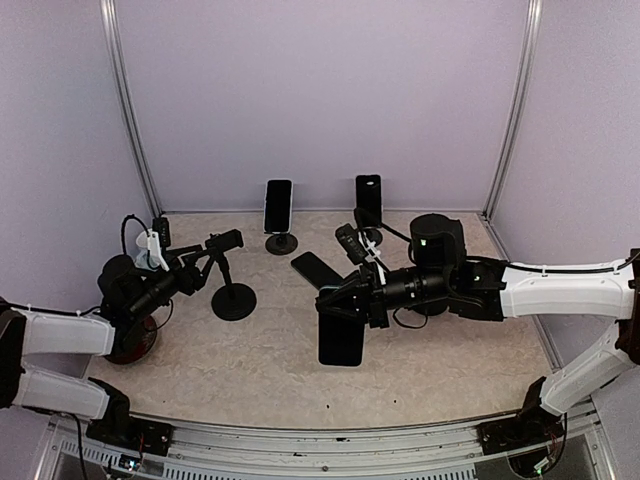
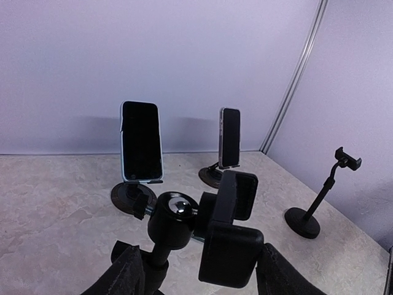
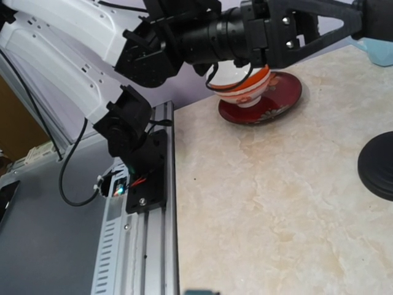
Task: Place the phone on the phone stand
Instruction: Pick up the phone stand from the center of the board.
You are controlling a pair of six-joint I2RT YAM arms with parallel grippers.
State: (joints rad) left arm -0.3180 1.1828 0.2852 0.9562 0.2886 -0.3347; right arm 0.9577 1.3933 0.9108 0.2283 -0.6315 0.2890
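Right fingers (image 1: pixel 340 298): clamped on a black rectangular phone (image 1: pixel 340 342).
Left fingers (image 2: pixel 129 273): closing around the head of a black round-based phone stand (image 1: pixel 234 300), at the phone's nine o'clock.

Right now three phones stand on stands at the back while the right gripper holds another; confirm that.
Two, not three. The top view shows only the white-edged phone and the dark phone on stands at the back; the right gripper does hold a third phone.
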